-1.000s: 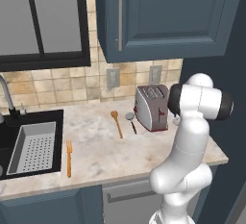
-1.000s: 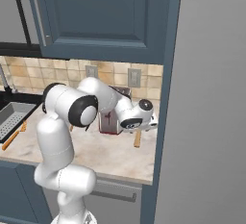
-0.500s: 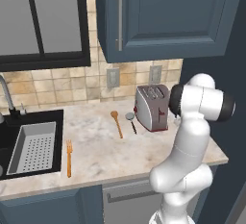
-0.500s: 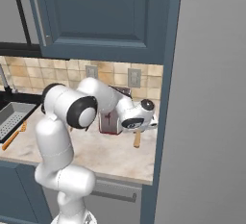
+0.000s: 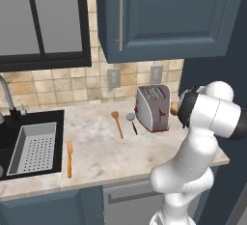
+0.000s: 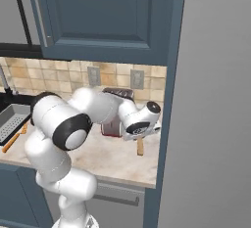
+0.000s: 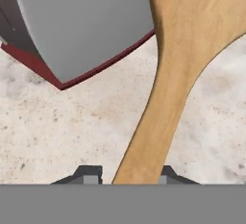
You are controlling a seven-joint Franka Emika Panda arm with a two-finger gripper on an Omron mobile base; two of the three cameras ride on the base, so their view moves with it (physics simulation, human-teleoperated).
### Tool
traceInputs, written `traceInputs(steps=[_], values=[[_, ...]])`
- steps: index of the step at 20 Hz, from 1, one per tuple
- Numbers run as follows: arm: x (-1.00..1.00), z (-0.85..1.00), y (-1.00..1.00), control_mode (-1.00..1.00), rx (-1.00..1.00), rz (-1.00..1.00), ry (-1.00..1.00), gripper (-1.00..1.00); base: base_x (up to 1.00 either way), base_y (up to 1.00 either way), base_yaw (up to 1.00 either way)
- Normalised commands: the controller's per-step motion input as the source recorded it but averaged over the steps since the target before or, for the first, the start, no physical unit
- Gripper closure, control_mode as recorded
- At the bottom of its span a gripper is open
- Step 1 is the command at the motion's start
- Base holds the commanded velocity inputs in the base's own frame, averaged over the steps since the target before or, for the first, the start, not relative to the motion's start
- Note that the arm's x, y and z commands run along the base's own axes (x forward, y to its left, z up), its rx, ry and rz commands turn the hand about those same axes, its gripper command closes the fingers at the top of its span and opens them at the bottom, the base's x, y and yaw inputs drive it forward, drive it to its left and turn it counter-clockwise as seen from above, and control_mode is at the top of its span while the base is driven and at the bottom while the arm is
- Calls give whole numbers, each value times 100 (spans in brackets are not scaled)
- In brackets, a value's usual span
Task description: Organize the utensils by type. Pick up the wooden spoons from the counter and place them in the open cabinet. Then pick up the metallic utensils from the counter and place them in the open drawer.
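In the hand view my gripper (image 7: 127, 175) is shut on the handle of a light-brown wooden spoon (image 7: 178, 64), which is lifted slightly off the beige counter (image 7: 57, 127) just right of the toaster (image 7: 81, 21). From the right base view the hand (image 6: 141, 136) is low over that spoon (image 6: 140, 148). A second wooden spoon (image 5: 117, 122) lies left of the toaster, beside a dark-handled utensil with a round silver head (image 5: 131, 120). The copper fork (image 5: 69, 157) rests near the sink. The dark blue upper cabinet (image 5: 169, 16) hangs above. The drawer is out of view.
The silver toaster (image 5: 153, 107) with a red base stands close to the held spoon. A black sink with a grey strainer (image 5: 34, 147) is at the left. A tall grey panel (image 6: 211, 100) walls off the counter's right end.
The jaws have closed from wide open onto the spoon's handle. The arm has moved back toward its base and the spoon is coming up off the counter.
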Motion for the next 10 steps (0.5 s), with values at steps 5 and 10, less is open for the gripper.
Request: traceInputs(steps=[5,10], values=[[-62,60,4,-100,0,0,13,100,0,0,0],[-71,66,0,-100,0,-1,10,100,0,0,0]])
